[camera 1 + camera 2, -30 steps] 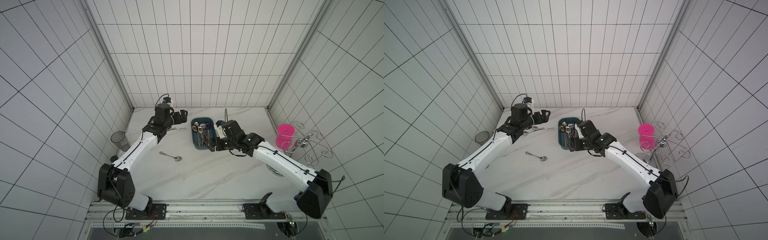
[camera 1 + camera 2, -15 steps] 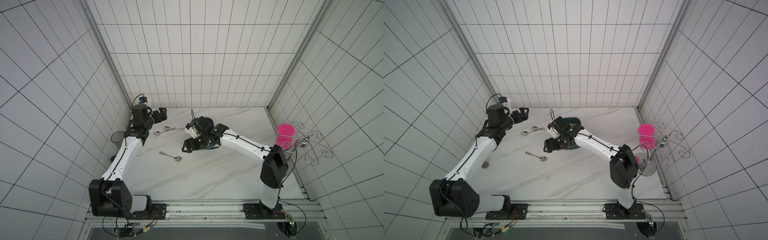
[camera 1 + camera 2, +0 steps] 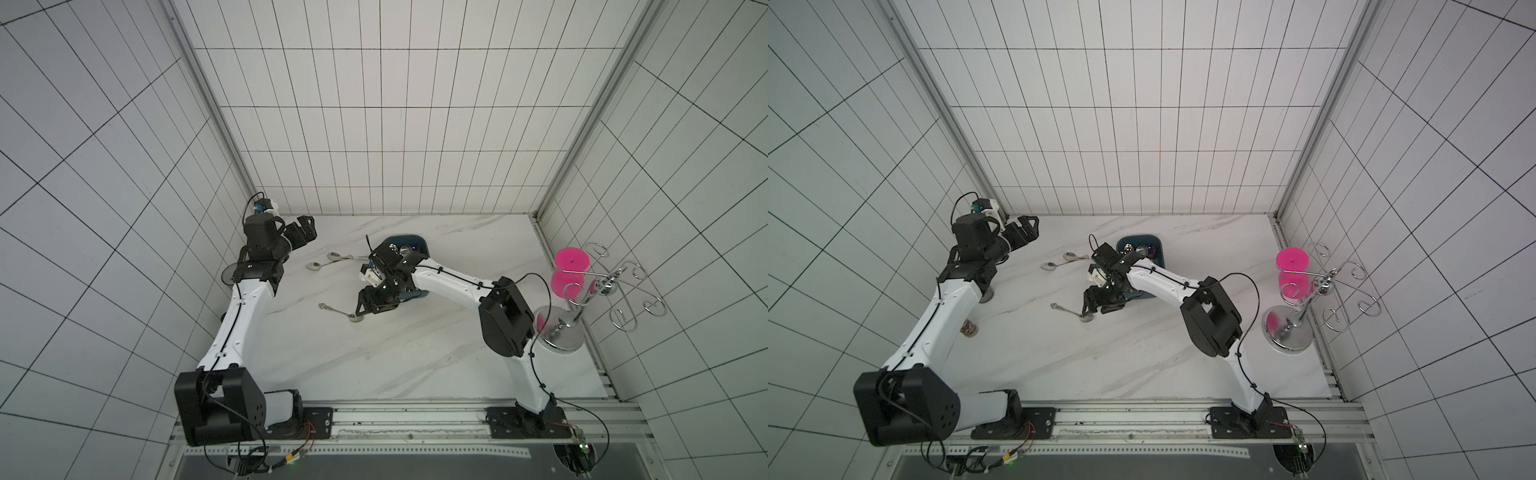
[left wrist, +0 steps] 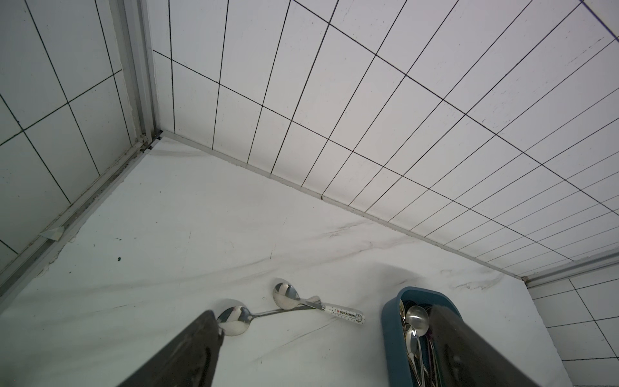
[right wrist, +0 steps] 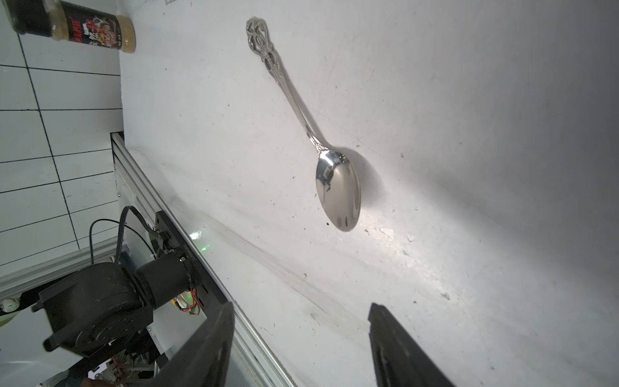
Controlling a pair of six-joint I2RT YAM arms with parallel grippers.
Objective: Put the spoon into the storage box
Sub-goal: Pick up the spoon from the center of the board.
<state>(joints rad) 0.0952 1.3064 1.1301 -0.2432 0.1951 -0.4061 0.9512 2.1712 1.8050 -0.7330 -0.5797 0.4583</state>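
Right wrist view: the worktop (image 5: 469,167) is hard and smooth. The storage box (image 4: 390,335), already holding cutlery (image 4: 417,321), stands farther back on it. The right end effector (image 5: 298,310) is open and empty, the left end effector (image 3: 311,230) wide open and empty. The spoon (image 5: 301,117) lies flat on the worktop, just ahead of the right one. Closing fingers (image 5: 207,341) may scrape the surface and push the thin handle away.

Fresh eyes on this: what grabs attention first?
The pink cup on the wire rack at the right edge stands out most. In the middle, the right gripper hangs open close to an ornate spoon lying flat. Behind it, the storage box already holds several spoons.
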